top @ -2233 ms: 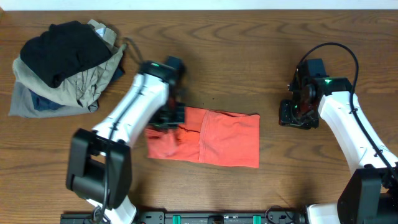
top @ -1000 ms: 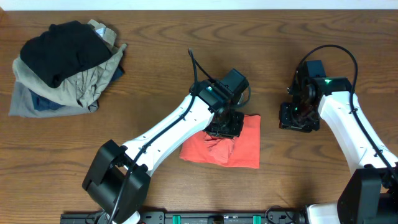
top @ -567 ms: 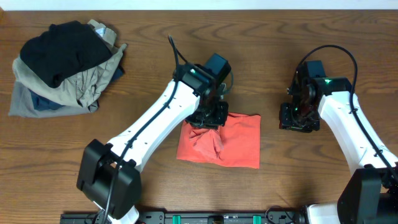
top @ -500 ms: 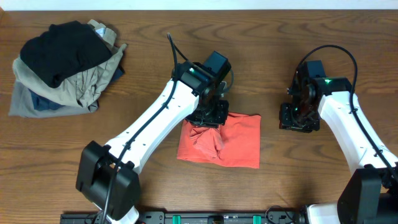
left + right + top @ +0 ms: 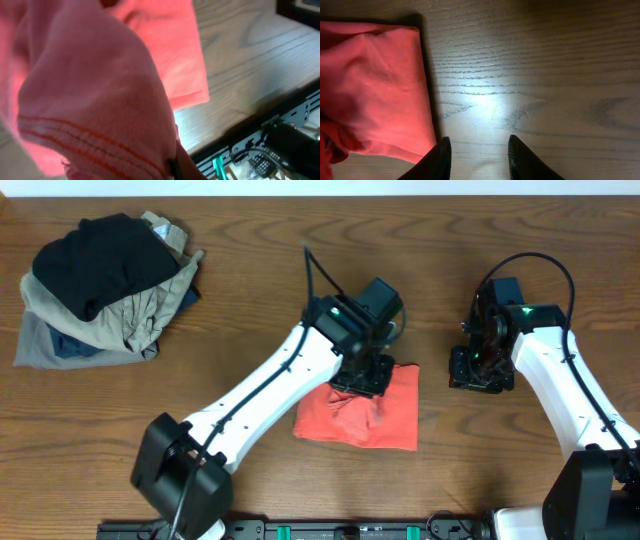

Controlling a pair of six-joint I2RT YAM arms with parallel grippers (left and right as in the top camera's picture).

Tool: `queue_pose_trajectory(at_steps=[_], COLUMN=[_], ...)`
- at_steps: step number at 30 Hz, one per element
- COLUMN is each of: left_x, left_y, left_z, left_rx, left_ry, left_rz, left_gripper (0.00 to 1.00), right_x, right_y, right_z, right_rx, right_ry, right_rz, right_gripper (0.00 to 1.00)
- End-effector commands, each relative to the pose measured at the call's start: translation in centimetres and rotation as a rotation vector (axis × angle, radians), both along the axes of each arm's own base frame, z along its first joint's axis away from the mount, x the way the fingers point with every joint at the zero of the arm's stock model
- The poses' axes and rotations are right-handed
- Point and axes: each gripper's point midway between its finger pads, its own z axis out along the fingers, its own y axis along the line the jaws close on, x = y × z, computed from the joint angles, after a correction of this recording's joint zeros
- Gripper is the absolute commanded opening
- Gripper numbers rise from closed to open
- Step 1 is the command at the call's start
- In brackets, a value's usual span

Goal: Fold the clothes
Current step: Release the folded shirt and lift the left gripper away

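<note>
One red-orange T-shirt [image 5: 390, 420] lies as a compact, roughly square packet near the front edge of the counter [image 5: 300, 220], a little right of its middle. Left claw [image 5: 362, 376] sits at the packet's back edge, clamped tight on a bunch of the cloth. The left wrist view is filled by a gathered lump of fabric with a double-stitched hem hanging right before the lens.

Judgement: the pinched layer is held up so it can be laid over the rest as a further fold. That would explain the rumpled ridge on the packet's left half, while the right half lies flat.

Right claw [image 5: 476, 372] hangs low over the counter just beside the packet's right edge, not touching it. Its jaws stand apart and hold nothing, with bare wood between the fingers [image 5: 442, 160]. Probably parked clear of the fold.

Cloth: soft matte cotton knit, limp, creases readily. Counter: dark wood grain, smooth, slight sheen.

Pile of other clothes [image 5: 100, 280], black over khaki and grey, sits at the back left corner, well apart
</note>
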Motion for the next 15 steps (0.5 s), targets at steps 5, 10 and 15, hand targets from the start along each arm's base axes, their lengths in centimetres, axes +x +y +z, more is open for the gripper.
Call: queue_pose_trajectory(at_steps=[5, 10, 15], left_x=[-1.2, 0.0, 4.4], left_y=[-3.9, -2.1, 4.8], left_z=[-2.8, -1.1, 1.8], left_rx=[-0.045, -0.045, 0.033], left_ry=[0.021, -0.004, -0.097], left_rz=[-0.085, -0.097, 0.077], left_gripper=[0.51, 0.55, 0.56], right_x=[0.4, 0.2, 0.8], right_y=[-0.3, -0.3, 3.1], right_z=[0.3, 0.3, 1.0], right_rx=[-0.002, 0.002, 0.191], right_ry=[-0.013, -0.008, -0.052], right_rz=[-0.001, 0.000, 0.126], right_gripper=[0.40, 0.45, 0.45])
